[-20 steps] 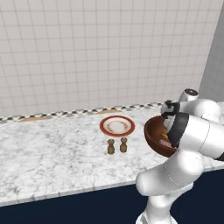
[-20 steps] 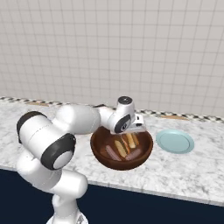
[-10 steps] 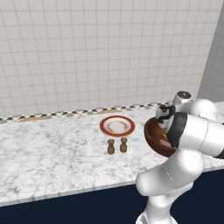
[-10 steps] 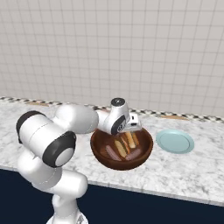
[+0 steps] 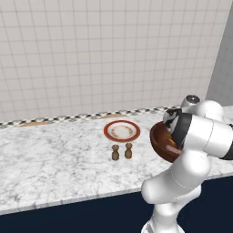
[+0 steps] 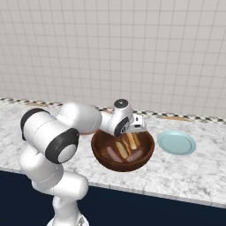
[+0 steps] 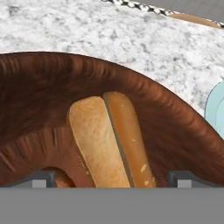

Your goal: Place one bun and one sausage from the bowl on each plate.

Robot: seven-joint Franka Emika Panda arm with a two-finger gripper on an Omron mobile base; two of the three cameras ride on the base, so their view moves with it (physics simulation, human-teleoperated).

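Observation:
The dark brown bowl (image 6: 102, 155) sits on the counter in front of me, and the arm covers part of the bowl (image 5: 159, 136) in the left base view. It holds split buns (image 6: 122, 148) and pinkish sausages (image 6: 113, 155). My gripper (image 6: 132, 132) hangs open just above the bowl's back half. In the hand view my gripper (image 7: 111, 178) straddles a tan bun (image 7: 100, 140) lying against the bowl wall (image 7: 65, 70), with nothing held. The red-rimmed plate (image 5: 121, 131) lies left of the bowl. The teal plate (image 6: 176, 142) lies to its right.
Two small brown shakers (image 5: 122, 152) stand side by side on the marble counter (image 5: 54, 159) in front of the red-rimmed plate. A tiled wall runs along the back. The counter's front edge is close below the bowl.
The hand has shifted slightly left and lower over the bowl. Its jaws have stayed open, and the bowl and plates have not moved.

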